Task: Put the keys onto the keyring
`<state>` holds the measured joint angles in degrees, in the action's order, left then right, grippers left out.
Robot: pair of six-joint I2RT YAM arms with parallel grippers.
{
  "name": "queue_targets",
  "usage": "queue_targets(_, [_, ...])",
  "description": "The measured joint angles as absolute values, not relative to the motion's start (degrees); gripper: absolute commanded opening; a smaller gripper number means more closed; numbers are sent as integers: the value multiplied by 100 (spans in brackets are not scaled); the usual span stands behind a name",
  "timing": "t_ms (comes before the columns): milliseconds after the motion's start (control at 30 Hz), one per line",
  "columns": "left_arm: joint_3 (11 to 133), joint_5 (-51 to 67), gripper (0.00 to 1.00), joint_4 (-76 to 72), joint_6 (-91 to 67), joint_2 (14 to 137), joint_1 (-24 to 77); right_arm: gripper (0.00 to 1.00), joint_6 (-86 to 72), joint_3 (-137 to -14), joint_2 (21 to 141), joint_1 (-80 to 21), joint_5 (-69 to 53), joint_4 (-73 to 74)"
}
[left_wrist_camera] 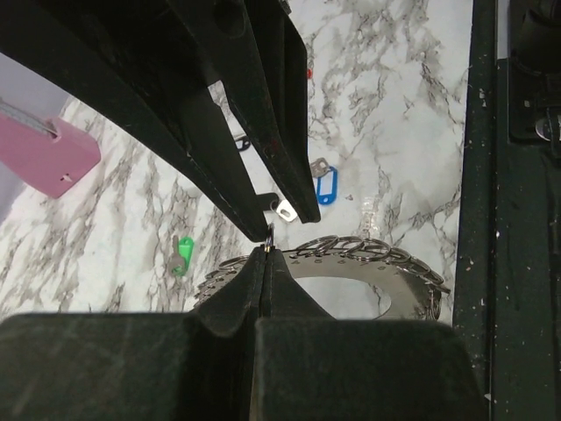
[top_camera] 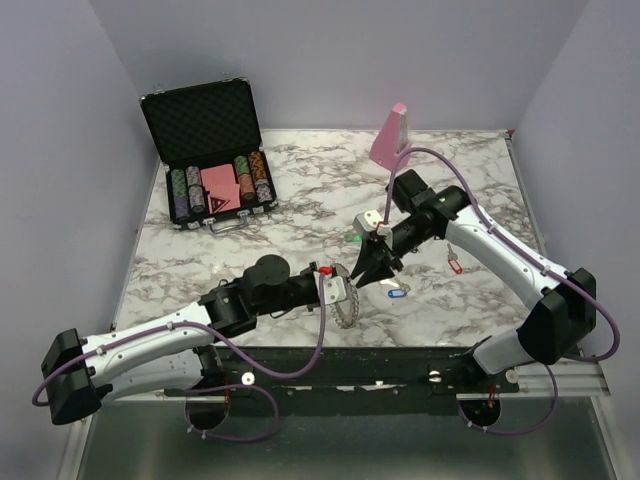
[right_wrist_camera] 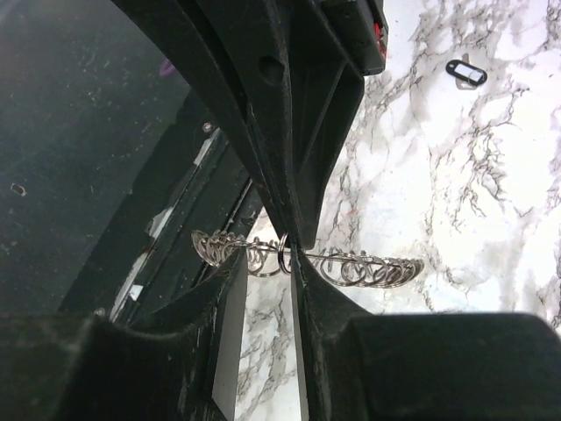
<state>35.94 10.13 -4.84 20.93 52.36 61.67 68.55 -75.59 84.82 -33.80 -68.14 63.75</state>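
The keyring (left_wrist_camera: 351, 254) is held over the middle of the near edge, clamped in the left gripper (left_wrist_camera: 266, 263). The right gripper (right_wrist_camera: 285, 263) is set astride one loop; whether it grips cannot be told. Only that loop should be parted, gently, with the ring kept steady.

Left arm (top_camera: 160, 345) stretches low toward 2 o'clock; left claw (top_camera: 343, 296) pinched closed. Right arm (top_camera: 500, 250) arches toward 10 o'clock; right claw (top_camera: 370, 278) points to 7 o'clock, fingers narrowly parted.

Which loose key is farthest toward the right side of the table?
The red key, alone beside the right arm; the green key and blue key lie nearer the middle.
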Motion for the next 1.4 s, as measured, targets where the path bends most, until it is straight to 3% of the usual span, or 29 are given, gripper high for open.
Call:
queue_targets(167, [3623, 1031, 0, -377, 1911, 5288, 6169, 24, 6751, -7544, 8482, -3422, -6665, 6272])
queue_targets(400, [3802, 1028, 0, -148, 1656, 5374, 6160, 24, 6659, -7535, 8482, -3505, -6508, 6171])
queue_targets(733, [3900, 1028, 0, 84, 1256, 5424, 6128, 3, 6554, -7513, 8482, -3603, -6307, 6060])
queue_targets(867, [3905, 1022, 0, 104, 1111, 5424, 6108, 1, 6479, -7513, 8482, -3605, -6274, 6020])
queue_targets(933, [3907, 1015, 9, 102, 1024, 5419, 6095, 1, 6427, -7513, 8482, -3605, -6265, 6001])
queue_targets(1033, [3835, 1015, 40, 34, 821, 5330, 6066, 1, 6375, -7516, 8473, -3607, -6270, 5957])
queue_targets(1100, [3553, 1017, 53, -228, 633, 5061, 6034, 1, 6326, -7516, 8453, -3612, -6243, 5951])
queue_targets(1400, [1566, 991, 55, -2137, -305, 3387, 5948, 1, 6250, -7509, 8420, -3573, -6445, 5948])
